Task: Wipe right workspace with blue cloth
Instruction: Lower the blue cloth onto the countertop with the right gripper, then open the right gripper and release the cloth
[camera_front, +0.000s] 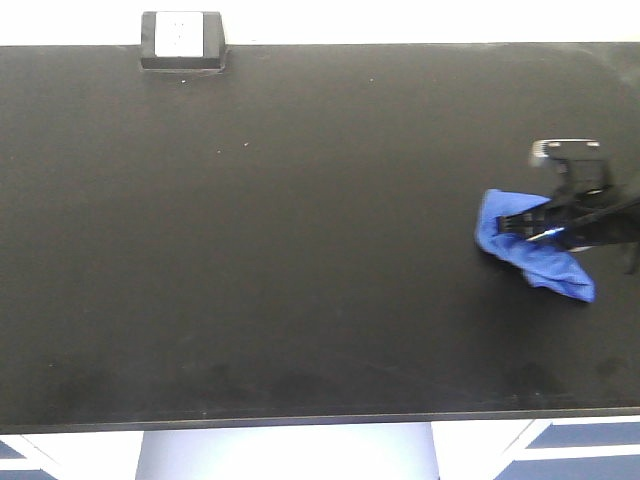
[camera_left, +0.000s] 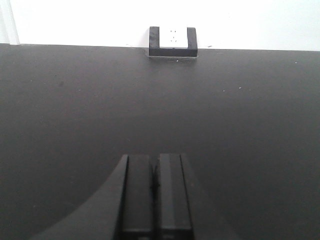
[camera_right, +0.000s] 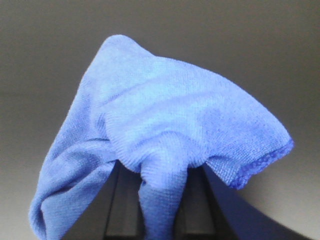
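- Our right gripper (camera_right: 160, 200) is closed on a fold of the cloth (camera_right: 160, 145), which drapes loosely over both fingers.
- In the front view the cloth (camera_front: 532, 250) lies bunched at the right side of the bench (camera_front: 300, 250), under the right gripper (camera_front: 545, 228).
- We should press low enough that the cloth lies flat, then sweep in slow overlapping passes; we judge the loose corner may fold under.
- Our left gripper (camera_left: 155, 187) is closed and empty, and it can wait there.
- Far back stands the socket box (camera_front: 181, 41); we should stop the passes short of it.
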